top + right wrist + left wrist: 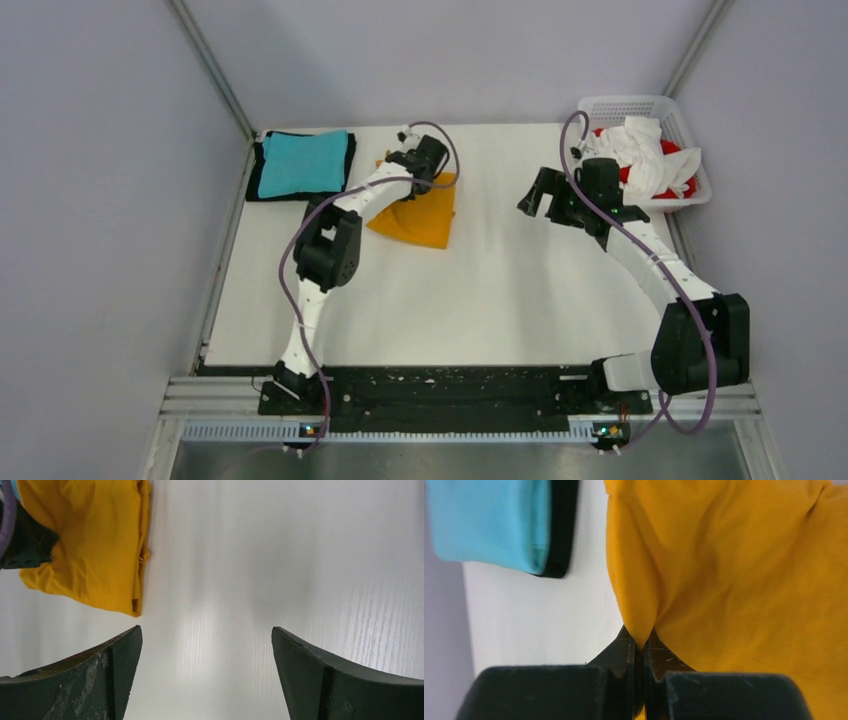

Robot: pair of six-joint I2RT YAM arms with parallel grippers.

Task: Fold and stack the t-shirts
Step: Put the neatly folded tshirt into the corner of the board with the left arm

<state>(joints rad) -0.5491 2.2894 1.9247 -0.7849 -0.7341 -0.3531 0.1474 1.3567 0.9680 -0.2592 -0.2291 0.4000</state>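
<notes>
Orange-yellow t-shirt (425,218) sits at the table's 12 o'clock, just left of centre. Left arm stretched forward; left gripper (642,642) pinched tight on a shirt fold. Right arm bent, pointing to 10 o'clock; right gripper (206,632) fingers wide apart, empty, over bare table (300,555).

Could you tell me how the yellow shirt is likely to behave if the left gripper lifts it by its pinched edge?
Probably floppy: the yellow shirt puckers into creases where the left gripper pinches it. Held at one spot, its folded layers would likely sag open. It looks thin, so probably light.
</notes>
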